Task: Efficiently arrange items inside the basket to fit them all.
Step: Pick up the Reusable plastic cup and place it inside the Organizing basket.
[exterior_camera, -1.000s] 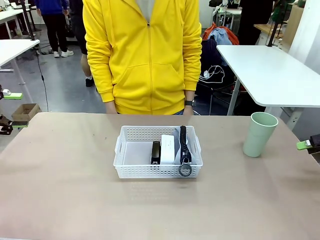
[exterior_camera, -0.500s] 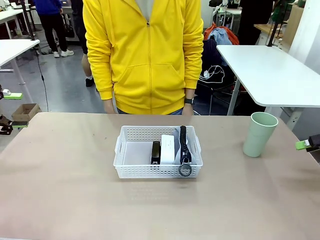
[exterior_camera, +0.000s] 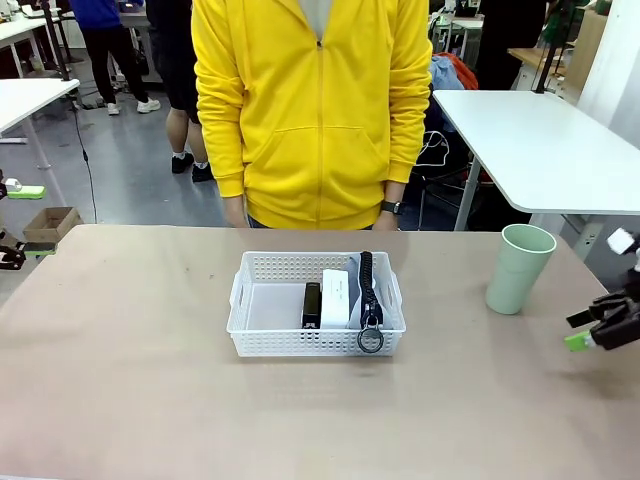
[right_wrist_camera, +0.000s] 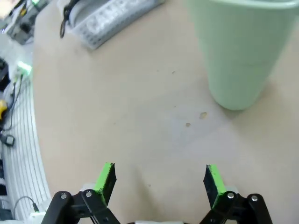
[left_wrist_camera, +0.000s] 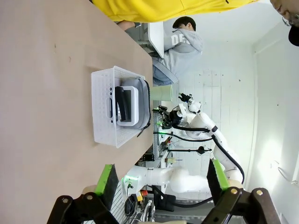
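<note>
The right fingers (right_wrist_camera: pixel 106 179) are spread with nothing between them, low over the worktop (right_wrist_camera: pixel 117 107). The pale green cup (right_wrist_camera: pixel 240 56) stands upright ahead of them, apart. The left fingers (left_wrist_camera: pixel 106 183) are also spread, well away from the white basket (left_wrist_camera: pixel 103 116), which holds the grey pouch (exterior_camera: pixel 366 290), white box (exterior_camera: pixel 335 298) and black bar (exterior_camera: pixel 311 305).

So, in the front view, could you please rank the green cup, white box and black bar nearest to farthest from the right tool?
1. Green cup, on the table near the right tool.
2. White box, in the basket.
3. Black bar, left of it.
</note>
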`<state>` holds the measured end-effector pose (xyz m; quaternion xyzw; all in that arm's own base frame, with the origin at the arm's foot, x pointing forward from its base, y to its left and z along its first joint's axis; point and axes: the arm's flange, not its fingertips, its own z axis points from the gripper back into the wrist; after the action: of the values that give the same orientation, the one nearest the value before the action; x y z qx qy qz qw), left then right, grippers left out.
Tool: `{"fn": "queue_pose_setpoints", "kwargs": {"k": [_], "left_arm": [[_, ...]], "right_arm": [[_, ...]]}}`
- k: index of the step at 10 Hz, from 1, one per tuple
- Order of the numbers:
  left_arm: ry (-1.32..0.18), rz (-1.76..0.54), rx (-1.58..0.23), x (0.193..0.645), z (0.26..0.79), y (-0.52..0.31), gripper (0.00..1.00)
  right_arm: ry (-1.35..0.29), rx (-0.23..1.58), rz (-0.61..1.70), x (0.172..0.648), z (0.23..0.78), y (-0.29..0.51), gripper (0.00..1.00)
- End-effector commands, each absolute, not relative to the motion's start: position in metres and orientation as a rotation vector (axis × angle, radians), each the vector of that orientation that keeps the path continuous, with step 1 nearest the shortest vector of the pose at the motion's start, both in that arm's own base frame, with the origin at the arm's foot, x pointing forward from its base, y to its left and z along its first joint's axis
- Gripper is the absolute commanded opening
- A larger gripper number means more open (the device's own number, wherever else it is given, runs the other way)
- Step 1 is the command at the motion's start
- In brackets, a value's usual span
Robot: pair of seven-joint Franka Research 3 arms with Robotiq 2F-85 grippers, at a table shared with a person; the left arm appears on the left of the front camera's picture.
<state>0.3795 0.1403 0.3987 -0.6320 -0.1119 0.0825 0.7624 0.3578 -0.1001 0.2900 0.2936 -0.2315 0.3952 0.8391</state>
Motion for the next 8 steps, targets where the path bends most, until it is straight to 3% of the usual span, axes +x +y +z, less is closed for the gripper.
{"fn": "queue_pose_setpoints", "kwargs": {"k": [1, 2, 5, 6, 8], "left_arm": [[-0.237, 0.182, -1.372, 0.376, 0.401, 0.140, 1.00], [-0.237, 0.182, -1.372, 0.376, 0.401, 0.140, 1.00], [-0.237, 0.182, -1.372, 0.376, 0.401, 0.140, 1.00], [-0.237, 0.182, -1.372, 0.376, 0.401, 0.140, 1.00], [-0.237, 0.182, -1.372, 0.376, 0.401, 0.140, 1.00]], "right_arm": [[-0.575, 0.625, 0.786, 0.348, 0.270, -0.087, 1.00], [-0.489, 0.621, 0.836, 0.358, 0.290, -0.100, 1.00], [-0.502, 0.632, 0.836, 0.359, 0.280, -0.097, 1.00], [-0.699, 0.472, 0.930, 0.366, 0.282, -0.094, 1.00], [-0.990, 0.314, 0.869, 0.386, 0.275, -0.090, 1.00]]}}
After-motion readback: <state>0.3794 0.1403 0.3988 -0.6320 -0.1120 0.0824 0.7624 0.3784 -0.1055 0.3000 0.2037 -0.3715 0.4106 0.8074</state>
